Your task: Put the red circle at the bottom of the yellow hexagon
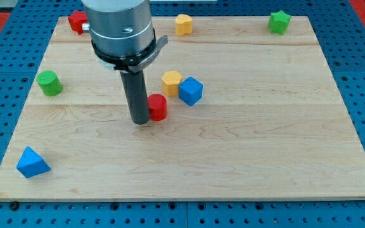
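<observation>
The red circle [158,107] is a small red cylinder near the board's middle. The yellow hexagon [172,82] sits just above it and slightly to its right, with a narrow gap between them. My tip [140,121] is at the end of the dark rod, right against the red circle's left side, touching or nearly so. A blue cube [191,90] sits right beside the yellow hexagon on its right.
A green cylinder [49,83] is at the left. A blue triangular block [32,163] is at the bottom left. A red block [77,21], a yellow block [183,24] and a green star block [279,21] lie along the top edge of the wooden board [265,158].
</observation>
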You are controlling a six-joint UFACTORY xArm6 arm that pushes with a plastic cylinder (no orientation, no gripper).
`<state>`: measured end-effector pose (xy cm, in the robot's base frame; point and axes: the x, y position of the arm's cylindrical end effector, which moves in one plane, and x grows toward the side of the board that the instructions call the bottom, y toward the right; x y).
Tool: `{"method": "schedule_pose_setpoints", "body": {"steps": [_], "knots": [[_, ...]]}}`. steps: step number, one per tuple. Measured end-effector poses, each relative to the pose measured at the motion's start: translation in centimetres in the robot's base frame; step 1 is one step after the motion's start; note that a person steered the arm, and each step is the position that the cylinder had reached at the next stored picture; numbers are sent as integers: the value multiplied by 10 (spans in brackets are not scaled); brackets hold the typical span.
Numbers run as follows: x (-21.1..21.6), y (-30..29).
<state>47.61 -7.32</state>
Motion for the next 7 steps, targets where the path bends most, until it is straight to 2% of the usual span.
{"method": "schedule_pose_setpoints", "body": {"steps": [6,7], "knots": [[-29,24],[21,20]]}}
